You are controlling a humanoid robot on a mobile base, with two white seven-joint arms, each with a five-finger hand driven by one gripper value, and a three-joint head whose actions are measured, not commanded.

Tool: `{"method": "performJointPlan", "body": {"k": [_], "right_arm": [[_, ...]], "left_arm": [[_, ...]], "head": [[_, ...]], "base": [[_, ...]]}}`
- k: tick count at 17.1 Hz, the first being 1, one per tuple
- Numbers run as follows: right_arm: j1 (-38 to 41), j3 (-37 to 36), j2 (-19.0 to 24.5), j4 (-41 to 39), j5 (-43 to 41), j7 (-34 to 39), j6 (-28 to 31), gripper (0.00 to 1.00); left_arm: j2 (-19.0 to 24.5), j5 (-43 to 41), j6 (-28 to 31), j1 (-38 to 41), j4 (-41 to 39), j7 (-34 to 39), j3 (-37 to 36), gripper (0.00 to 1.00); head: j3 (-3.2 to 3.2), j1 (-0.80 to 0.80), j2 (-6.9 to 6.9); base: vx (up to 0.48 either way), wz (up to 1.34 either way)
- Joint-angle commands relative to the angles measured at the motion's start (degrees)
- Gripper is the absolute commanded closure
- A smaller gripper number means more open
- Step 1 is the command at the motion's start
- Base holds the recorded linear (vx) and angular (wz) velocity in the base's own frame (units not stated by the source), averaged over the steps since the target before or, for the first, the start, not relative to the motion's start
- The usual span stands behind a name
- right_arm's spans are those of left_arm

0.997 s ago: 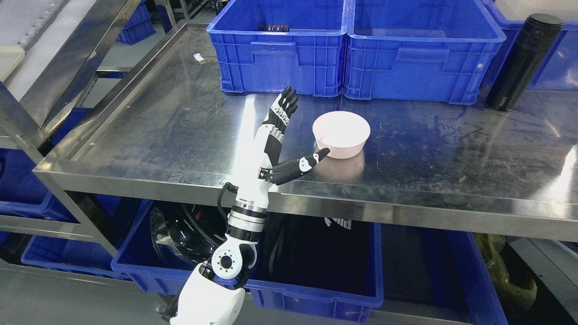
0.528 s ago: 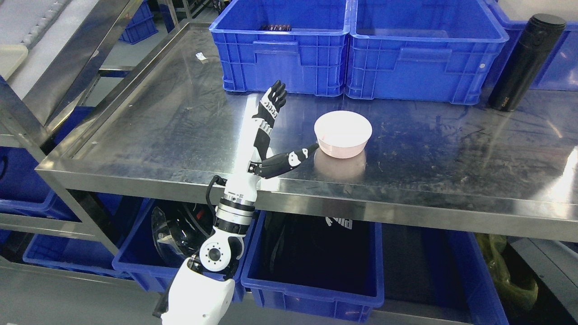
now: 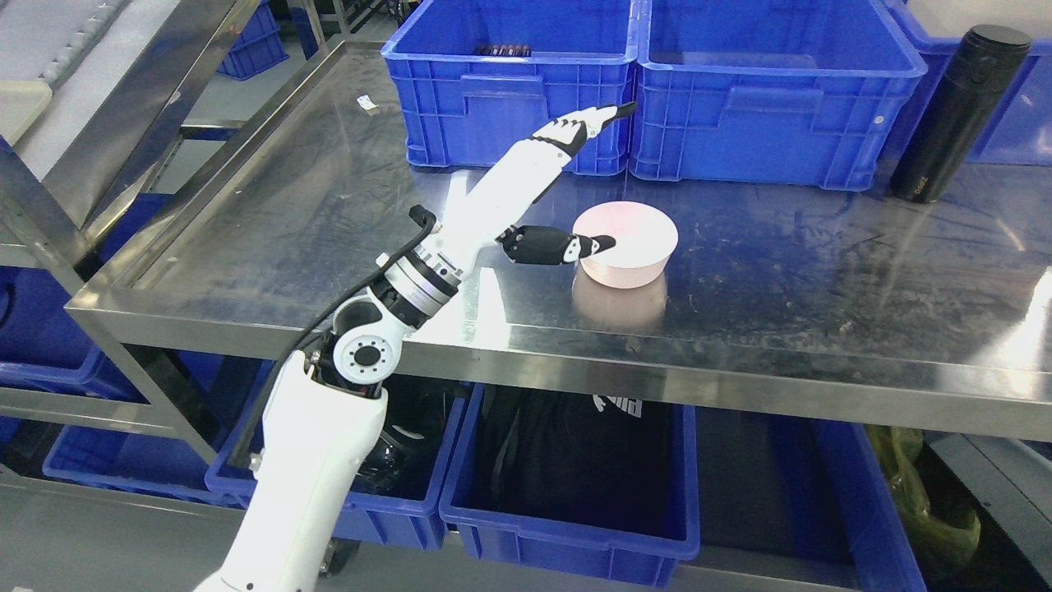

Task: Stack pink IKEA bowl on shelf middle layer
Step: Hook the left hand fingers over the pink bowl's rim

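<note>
A: Nearest the camera, below the steel shelf, what do you see?

B: Blue plastic bins point(image 3: 567, 493) on the lower level, one holding something dark. Above them is the brushed stainless-steel shelf point(image 3: 822, 329), the middle layer.

A: And the arm?

B: The white-and-black left hand point(image 3: 567, 181) reaches in from the lower left across the shelf. Its fingers are stretched out straight toward the blue crates, its thumb point(image 3: 567, 245) juts sideways and hovers above the pale pink round plastic bowl point(image 3: 626, 247). Nothing is gripped; the hand is released. The right arm is out of sight.

A: Where is the bowl?

B: Standing on the middle layer, roughly central, apart from the two large blue plastic crates point(image 3: 649, 90) behind it and the tall black cylindrical flask point(image 3: 957, 115) at far right.

A: What might go wrong?

B: I'd judge the thumb could shove the bowl sideways on the slick steel, though no digit touches it yet. A closing grasp from this spread posture might tip it.

A: How does the bowl look?

B: Smooth, matte, low-walled. It sits mouth-up. I see no second bowl to stack on.
</note>
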Motion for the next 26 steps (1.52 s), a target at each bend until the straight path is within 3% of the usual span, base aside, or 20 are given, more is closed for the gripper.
{"method": "performJointPlan", "body": {"k": [1, 4, 6, 8, 9, 11, 15, 20, 26], "right_arm": [[0.0, 0.2, -1.0, -1.0, -0.1, 0.0, 0.1, 0.00], [0.0, 0.2, -1.0, -1.0, 0.0, 0.0, 0.1, 0.00], [0.0, 0.3, -1.0, -1.0, -0.1, 0.0, 0.1, 0.00], [0.0, 0.3, -1.0, -1.0, -0.1, 0.0, 0.1, 0.00], [0.0, 0.2, -1.0, -1.0, 0.0, 0.0, 0.1, 0.00], [0.0, 0.2, -1.0, -1.0, 0.0, 0.0, 0.1, 0.00], [0.0, 0.2, -1.0, -1.0, 0.0, 0.0, 0.1, 0.00], [0.0, 0.3, -1.0, -1.0, 0.0, 0.0, 0.1, 0.00], [0.0, 0.3, -1.0, -1.0, 0.0, 0.0, 0.1, 0.00]], "left_arm": [[7.8, -17.8, 2.3, -9.3, 0.1, -16.9, -4.6, 0.07], [7.1, -20.3, 4.7, -11.0, 0.4, -18.0, -7.7, 0.10], [1.1, -21.3, 10.6, -13.2, 0.4, -26.6, -9.8, 0.08], [-4.5, -22.4, 11.1, -13.9, 0.5, -36.3, -9.9, 0.08], [-6.0, -24.9, 11.2, -13.7, 1.3, -37.2, -10.9, 0.07], [-6.0, -26.6, 11.0, -14.2, 5.3, -37.1, -13.6, 0.01], [-6.0, -26.4, 10.7, -17.8, 11.8, -33.5, -13.1, 0.01], [-6.0, -25.0, 8.6, -18.0, 18.7, -31.1, -13.7, 0.08], [-6.0, -25.6, 7.9, -19.4, 20.5, -31.4, -14.6, 0.19]], "head": [[0.00, 0.00, 0.00], [0.00, 0.00, 0.00], [0.00, 0.00, 0.00], [0.00, 0.00, 0.00], [0.00, 0.00, 0.00], [0.00, 0.00, 0.00], [0.00, 0.00, 0.00], [0.00, 0.00, 0.00], [0.00, 0.00, 0.00]], "base": [[0.000, 0.00], [0.001, -0.01], [0.000, 0.00], [0.000, 0.00], [0.000, 0.00], [0.000, 0.00], [0.000, 0.00], [0.000, 0.00], [0.000, 0.00]]}}
